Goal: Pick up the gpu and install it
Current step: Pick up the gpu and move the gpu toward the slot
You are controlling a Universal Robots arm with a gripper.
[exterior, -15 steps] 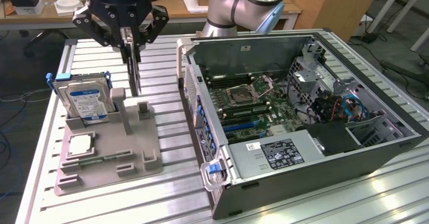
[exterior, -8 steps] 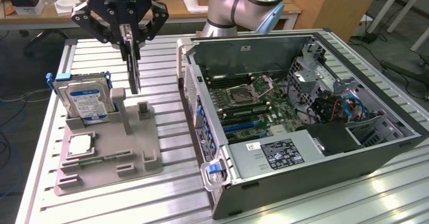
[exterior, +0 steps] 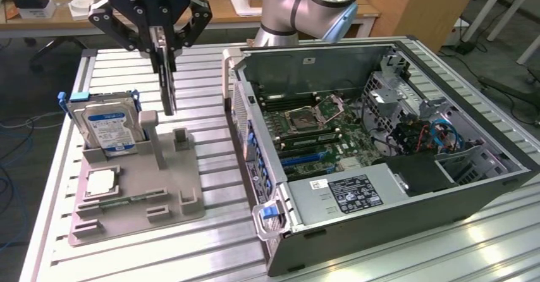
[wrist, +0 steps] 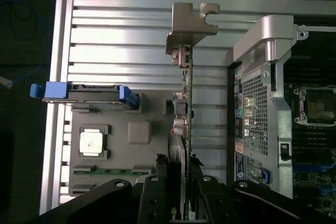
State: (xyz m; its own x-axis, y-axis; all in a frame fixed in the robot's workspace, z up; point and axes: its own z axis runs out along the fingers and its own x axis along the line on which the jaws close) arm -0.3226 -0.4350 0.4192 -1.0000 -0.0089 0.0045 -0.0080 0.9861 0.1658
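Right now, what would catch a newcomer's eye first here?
The hand grips the gpu edge-down, hanging above the grey holder tray at the exterior view's left. At that view's right lies the open computer case, motherboard exposed. A blue-labelled hard drive stands upright in the tray.

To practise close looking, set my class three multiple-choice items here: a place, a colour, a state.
1. Where is the gpu? A in the computer case; B held upright near the grey holder; C flat on the table.
2. The bracket on the hard drive is: A blue; B red; C yellow.
3. The gripper is: A open; B shut on the hard drive; C shut on the gpu.
Answers: B, it hangs outside the case; A, blue tabs show; C, it clamps the card's edge.
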